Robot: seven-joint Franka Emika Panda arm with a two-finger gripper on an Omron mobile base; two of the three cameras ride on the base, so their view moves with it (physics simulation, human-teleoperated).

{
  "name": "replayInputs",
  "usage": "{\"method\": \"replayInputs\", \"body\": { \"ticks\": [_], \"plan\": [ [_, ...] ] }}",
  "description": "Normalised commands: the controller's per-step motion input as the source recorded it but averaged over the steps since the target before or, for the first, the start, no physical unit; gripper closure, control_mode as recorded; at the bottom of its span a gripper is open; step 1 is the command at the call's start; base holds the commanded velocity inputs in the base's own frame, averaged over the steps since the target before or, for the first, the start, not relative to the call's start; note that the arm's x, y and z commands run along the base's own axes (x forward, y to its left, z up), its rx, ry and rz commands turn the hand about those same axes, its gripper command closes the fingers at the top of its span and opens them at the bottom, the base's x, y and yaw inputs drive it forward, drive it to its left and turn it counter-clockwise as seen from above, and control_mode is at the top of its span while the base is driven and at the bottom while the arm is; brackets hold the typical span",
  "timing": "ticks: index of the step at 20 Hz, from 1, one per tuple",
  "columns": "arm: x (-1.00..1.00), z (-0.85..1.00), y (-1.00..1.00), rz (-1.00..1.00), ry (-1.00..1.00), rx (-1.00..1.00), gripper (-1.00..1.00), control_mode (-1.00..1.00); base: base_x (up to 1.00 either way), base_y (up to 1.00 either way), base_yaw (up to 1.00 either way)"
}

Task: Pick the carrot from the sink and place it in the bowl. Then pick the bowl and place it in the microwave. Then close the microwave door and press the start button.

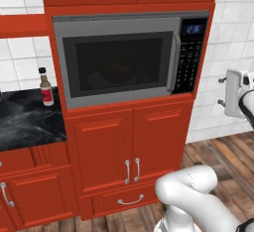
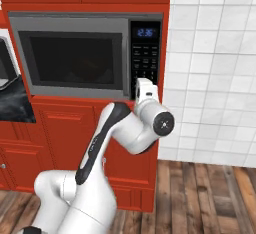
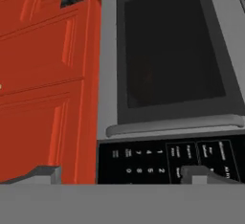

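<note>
Left edge of the left base view: bottle (image 1: 45,87) with red label, upright on black marble counter (image 1: 27,122), clear of the work.

Centre: microwave (image 1: 131,57), built into red cabinetry; microwave door (image 1: 119,63) shut, handle (image 1: 173,63) at its right edge. Bowl (image 1: 115,73) faintly visible behind the glass, likely already loaded; carrot too dim to confirm.

Right: keypad panel (image 2: 145,53), blue display on top.

Lower hand view: gripper (image 3: 125,174), jaws spread wide, empty, facing the keypad, probably positioned for the start button.
</note>
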Motion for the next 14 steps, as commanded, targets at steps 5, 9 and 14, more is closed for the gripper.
{"method": "replayInputs", "body": {
  "ticks": [5,9,14],
  "plan": [
    [-0.01,-0.16,0.25,0.00,-0.15,0.00,-1.00,-1.00,0.00,0.00,0.00],
    [0.06,-0.17,0.62,-0.12,-0.07,0.00,-1.00,-1.00,0.00,0.00,0.00],
    [0.15,-0.16,0.47,-0.14,0.00,0.00,-1.00,-1.00,0.00,0.00,0.00]
  ]
}}
